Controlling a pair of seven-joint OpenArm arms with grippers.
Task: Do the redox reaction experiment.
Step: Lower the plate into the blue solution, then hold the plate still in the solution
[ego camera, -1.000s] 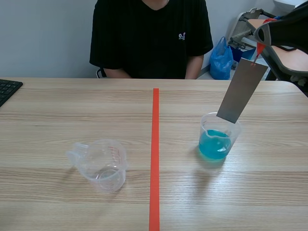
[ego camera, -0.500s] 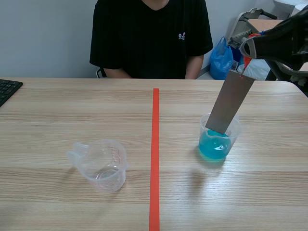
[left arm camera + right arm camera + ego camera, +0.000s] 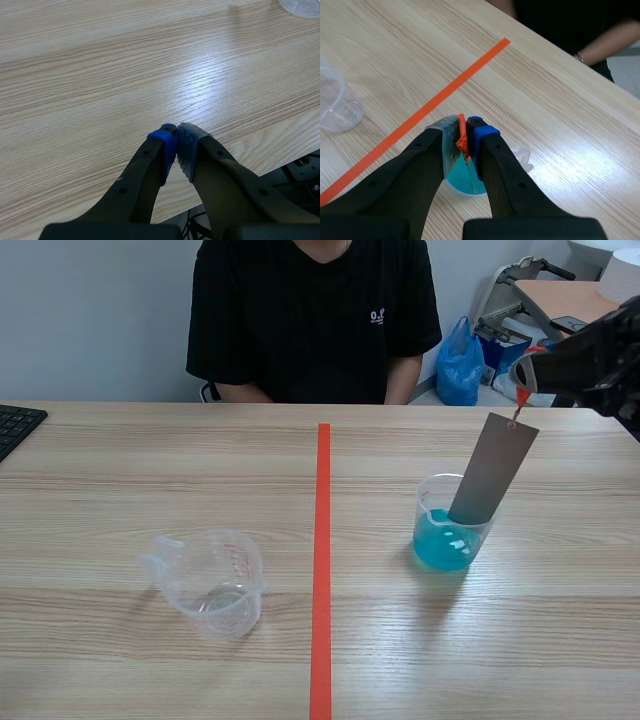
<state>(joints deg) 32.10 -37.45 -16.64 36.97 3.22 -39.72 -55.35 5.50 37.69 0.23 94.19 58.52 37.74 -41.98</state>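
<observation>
The tabletop [image 3: 150,460] takes up most of the scene view, with a person [image 3: 310,320] in a black tee sitting at the far side. The empty cup [image 3: 210,580] sits left of the red tape line, well apart from the blue cup [image 3: 445,540] on the right.

The left fingers [image 3: 150,160] are closed on nothing, pads together, hovering over bare tabletop near its edge.

The right fingers [image 3: 492,155] are clamped on the little orange tag [image 3: 462,140], right at the pads. The grey strip [image 3: 490,475] hangs off that tag below them. It's tilted, its top leaning toward the right arm and its lower end inside the blue cup, down in the liquid. In the right wrist view that cup sits directly under the fingers.

Versus a second ago, the strip's lower end was only about level with the rim. The right arm has since dropped lower, so the strip now dips in.
</observation>
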